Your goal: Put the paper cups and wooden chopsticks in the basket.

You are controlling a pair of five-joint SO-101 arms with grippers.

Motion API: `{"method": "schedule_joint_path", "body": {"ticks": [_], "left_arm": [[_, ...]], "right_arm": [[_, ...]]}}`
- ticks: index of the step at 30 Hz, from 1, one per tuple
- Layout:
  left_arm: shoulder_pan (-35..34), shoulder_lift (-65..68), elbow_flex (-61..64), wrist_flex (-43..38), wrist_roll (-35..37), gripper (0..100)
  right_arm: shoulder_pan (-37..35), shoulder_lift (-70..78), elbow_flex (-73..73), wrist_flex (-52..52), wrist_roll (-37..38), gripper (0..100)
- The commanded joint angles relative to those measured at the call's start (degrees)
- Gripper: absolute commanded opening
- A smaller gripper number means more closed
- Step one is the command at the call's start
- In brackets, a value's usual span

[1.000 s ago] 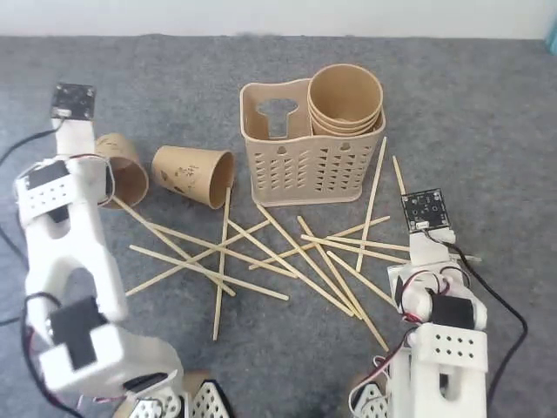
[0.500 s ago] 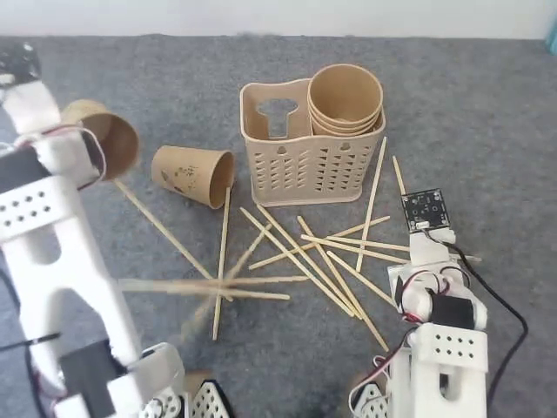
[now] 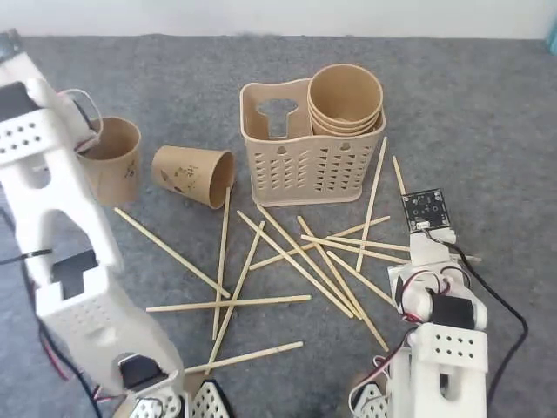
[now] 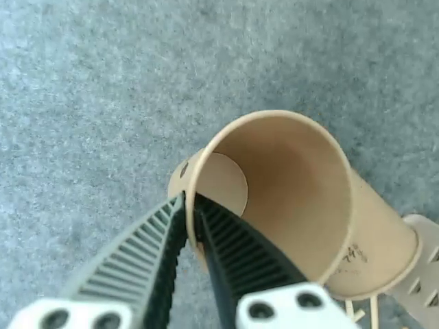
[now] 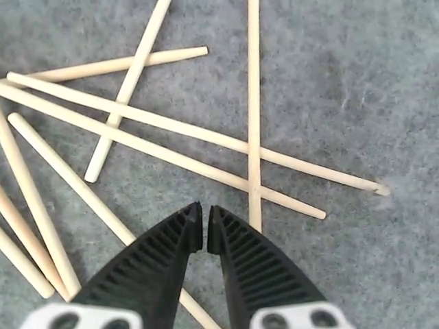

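Paper cup (image 3: 117, 170) hangs mouth-up at the left side of the table, near the basket (image 3: 300, 170). The left gripper (image 4: 188, 203) pinches its rim, with one jaw inside the wall and one outside. It is likely very light, thin-walled and easy to crush or fold, so a gentle rim pinch like this one suits it better than a squeeze across the body. A second cup (image 3: 193, 174) lies on its side on the carpet (image 3: 487, 131), between the held one and the basket. A nested stack (image 3: 345, 97) sits in the basket's right compartment and looks like three or four cups, though the rims are too close to count. The chopsticks (image 3: 228, 303) are stiff, thin and light, likely to roll or pivot, and best taken near the middle. About a dozen lie crisscrossed in front of the basket, one flat beside its right wall. The right gripper (image 5: 204, 209) hovers over them with its jaws closed together on nothing.
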Motion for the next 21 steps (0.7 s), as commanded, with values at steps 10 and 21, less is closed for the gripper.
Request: {"method": "schedule_joint_path", "body": {"ticks": [10, 21], "left_arm": [[2.2, -9.6, -4.3, 2.0, 4.7, 1], [16.7, -22.1, -4.3, 2.1, 7.4, 1]], "right_arm": [[0.7, -0.1, -0.2, -0.8, 0.0, 3.0], [0.7, -0.1, -0.2, -0.9, 0.1, 3.0]]}}
